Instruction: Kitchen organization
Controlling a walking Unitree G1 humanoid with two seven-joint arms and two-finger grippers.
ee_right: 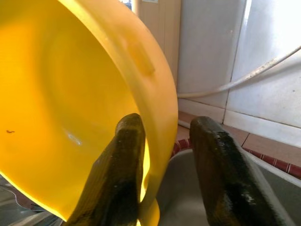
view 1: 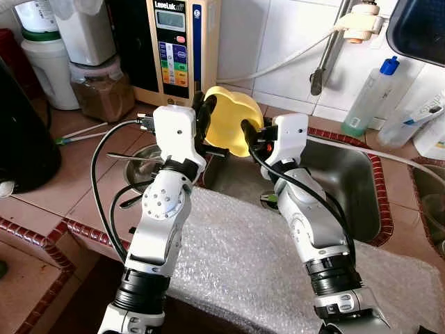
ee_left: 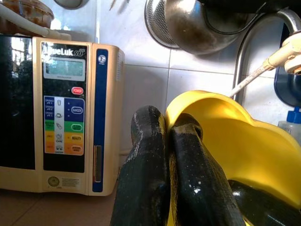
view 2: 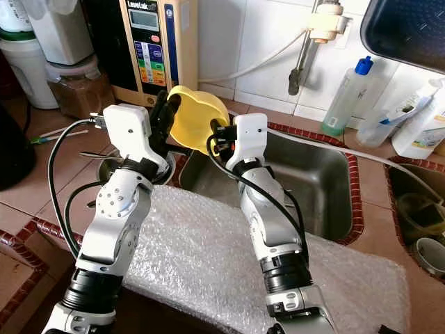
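I have the yellow bowl (view 1: 233,120) up in the air at the far-left corner of the sink (view 1: 348,181), tilted on edge. My left gripper (ee_left: 167,155) pinches its rim tight; my right gripper (ee_right: 162,165) straddles the opposite rim, one finger inside, one outside and apart from it. Behind stands a beige machine (ee_left: 70,113) marked "POWER", "BEAUTY", its brand partly readable as "…Luk".
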